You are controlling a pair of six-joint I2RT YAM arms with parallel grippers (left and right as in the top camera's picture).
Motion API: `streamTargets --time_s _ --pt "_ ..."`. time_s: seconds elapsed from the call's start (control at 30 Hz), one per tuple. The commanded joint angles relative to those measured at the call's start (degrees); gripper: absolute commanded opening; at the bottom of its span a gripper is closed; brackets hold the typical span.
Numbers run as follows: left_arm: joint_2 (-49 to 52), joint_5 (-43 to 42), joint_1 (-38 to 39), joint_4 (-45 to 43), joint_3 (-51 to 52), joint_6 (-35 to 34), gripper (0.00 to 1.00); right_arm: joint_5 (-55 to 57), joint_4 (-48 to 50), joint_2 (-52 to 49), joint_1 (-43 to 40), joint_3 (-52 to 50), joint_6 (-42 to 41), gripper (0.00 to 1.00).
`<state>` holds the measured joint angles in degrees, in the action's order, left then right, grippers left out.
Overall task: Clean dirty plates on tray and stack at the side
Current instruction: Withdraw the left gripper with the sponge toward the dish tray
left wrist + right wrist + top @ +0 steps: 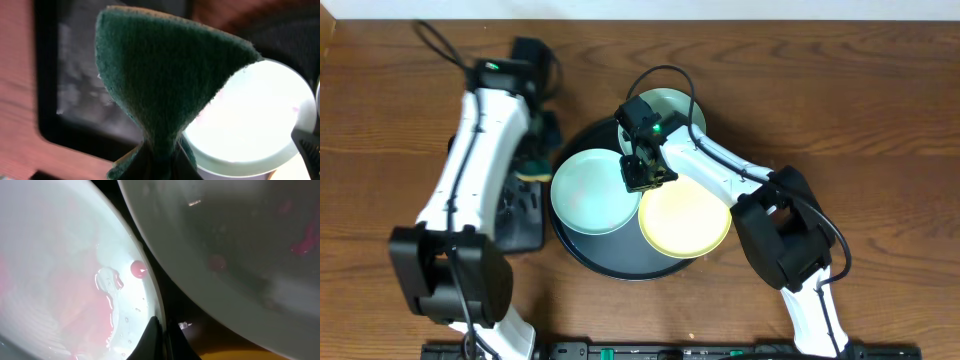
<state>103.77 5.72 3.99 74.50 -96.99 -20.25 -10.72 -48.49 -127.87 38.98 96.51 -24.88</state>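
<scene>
Three plates lie on the large round black tray (620, 263): a mint plate (590, 192) at the left, a second mint plate (672, 104) at the back, and a yellow plate (688, 220) at the front right. My right gripper (645, 176) is shut on the right rim of the left mint plate. In the right wrist view its fingers (162, 341) pinch that rim, and the plate (60, 280) shows pink stains and water drops. My left gripper (540, 152) is shut on a green sponge (165, 75) and holds it just left of the tray.
A smaller black rectangular tray (522, 218) lies left of the round tray, under my left arm; it also shows in the left wrist view (47, 100). The back mint plate (240, 240) carries pink smears. Brown wooden table (880, 110) lies all around.
</scene>
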Motion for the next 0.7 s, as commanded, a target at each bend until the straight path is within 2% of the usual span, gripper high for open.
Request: streamTargets --time_s 0.0,0.1,0.3,0.43,0.67 --pt "-0.48 1.42 -4.59 1.73 -3.76 5.25 0.08 0.98 -0.74 -2.58 0.44 -0.59 1.38 0.01" --pt "-0.79 1.4 -7.78 1.73 -3.76 5.42 0.08 0.46 -0.52 -2.51 0.44 -0.48 1.88 0.01" --pt "-0.79 0.98 -12.48 1.31 -3.76 5.42 0.07 -3.34 -0.59 0.61 0.33 0.57 8.98 0.01" --pt "-0.79 1.01 -13.27 1.11 -3.76 5.42 0.08 2.01 -0.59 5.75 0.33 0.57 9.11 0.01" --pt "-0.79 1.03 -13.25 0.61 -3.74 5.44 0.08 19.87 -2.03 14.05 2.36 0.57 9.11 0.01"
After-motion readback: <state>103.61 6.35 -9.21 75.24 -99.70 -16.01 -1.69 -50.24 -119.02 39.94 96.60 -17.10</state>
